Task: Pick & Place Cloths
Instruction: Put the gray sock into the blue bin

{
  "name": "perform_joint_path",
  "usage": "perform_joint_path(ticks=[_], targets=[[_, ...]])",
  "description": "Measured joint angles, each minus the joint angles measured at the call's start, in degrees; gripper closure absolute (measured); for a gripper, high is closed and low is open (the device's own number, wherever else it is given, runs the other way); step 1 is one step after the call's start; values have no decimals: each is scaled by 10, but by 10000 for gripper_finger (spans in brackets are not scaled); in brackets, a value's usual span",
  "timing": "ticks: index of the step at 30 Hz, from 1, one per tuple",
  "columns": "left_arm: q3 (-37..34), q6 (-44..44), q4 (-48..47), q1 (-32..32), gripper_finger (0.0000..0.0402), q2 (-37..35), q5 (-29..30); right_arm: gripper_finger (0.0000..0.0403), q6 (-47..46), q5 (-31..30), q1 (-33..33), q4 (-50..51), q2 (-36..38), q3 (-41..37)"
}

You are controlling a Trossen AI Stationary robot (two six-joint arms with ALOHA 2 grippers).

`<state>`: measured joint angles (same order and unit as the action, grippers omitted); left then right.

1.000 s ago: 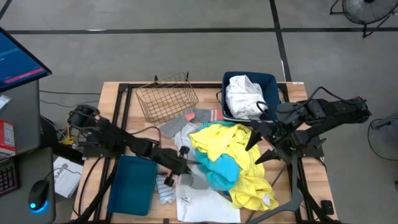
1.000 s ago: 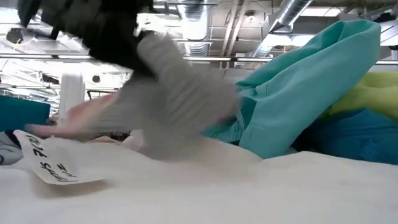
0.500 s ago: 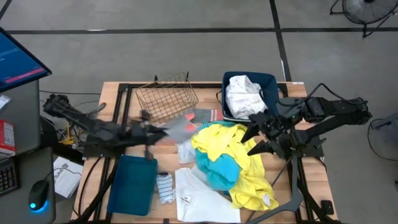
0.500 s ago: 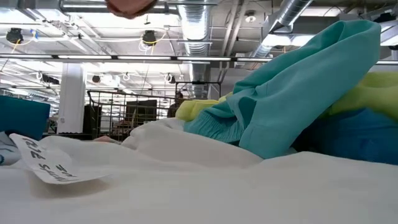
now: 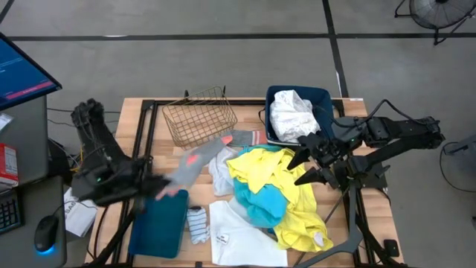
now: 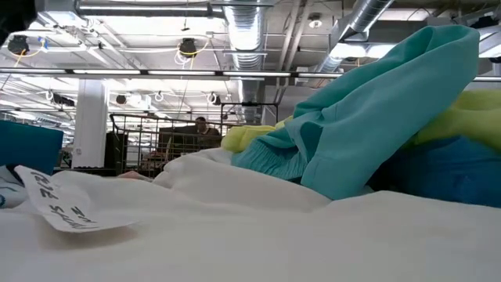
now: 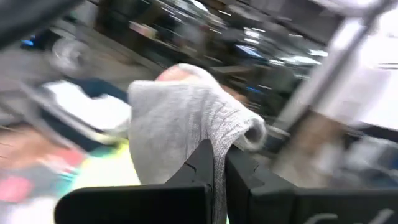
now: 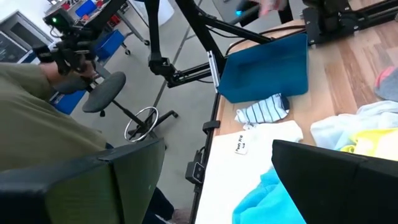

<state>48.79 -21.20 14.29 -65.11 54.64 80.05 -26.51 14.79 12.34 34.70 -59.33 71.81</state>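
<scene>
My left gripper (image 5: 158, 187) is at the table's left, over the far edge of the dark blue bin (image 5: 160, 222), shut on a grey sock with a coral patch (image 5: 195, 158). The sock also shows in the left wrist view (image 7: 180, 118). My right gripper (image 5: 301, 169) is open and empty above the right side of the yellow cloth (image 5: 275, 171). The yellow cloth lies heaped on a teal cloth (image 5: 262, 207) and a white cloth (image 5: 245, 238). A striped sock (image 5: 196, 225) lies beside the bin. A white cloth (image 5: 291, 113) fills the far blue bin. My left gripper pinches the grey sock between its two shut fingers (image 7: 202, 163) at a fold near one end (image 7: 217, 146). The sock is lifted clear of the table and trails from the fingers toward the wire basket, its coral patch (image 5: 192, 158) away from the gripper.
A copper wire basket (image 5: 199, 115) stands at the far middle. Grey and coral cloths (image 5: 242, 139) lie between it and the pile. In the low view the white cloth with its label (image 6: 63, 207) fills the foreground, the teal cloth (image 6: 376, 117) behind it. A person (image 6: 202, 124) stands far back.
My left gripper has lifted the grey sock out of the pile and carried it toward the table's left edge, to the near-left blue bin. The sock has come clear of the table and trails behind. My right gripper has shifted a little toward the left, still open.
</scene>
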Motion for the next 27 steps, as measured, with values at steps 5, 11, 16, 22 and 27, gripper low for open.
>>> perform_joint_path(ticks=[5, 11, 16, 22, 27], targets=[[51, 40, 2, -68, 401, 35, -136, 112, 25, 0, -3, 0, 0, 0], [118, 193, -15, -88, 401, 94, -177, 112, 31, 0, -13, 0, 0, 0], [133, 140, -83, -87, 401, 107, -212, 112, 31, -3, -13, 0, 0, 0], [142, 88, -154, -21, 401, 110, -356, 112, 30, -14, -13, 0, 0, 0], [251, 40, -389, 104, 401, 120, -588, 112, 6, -23, -13, 0, 0, 0]])
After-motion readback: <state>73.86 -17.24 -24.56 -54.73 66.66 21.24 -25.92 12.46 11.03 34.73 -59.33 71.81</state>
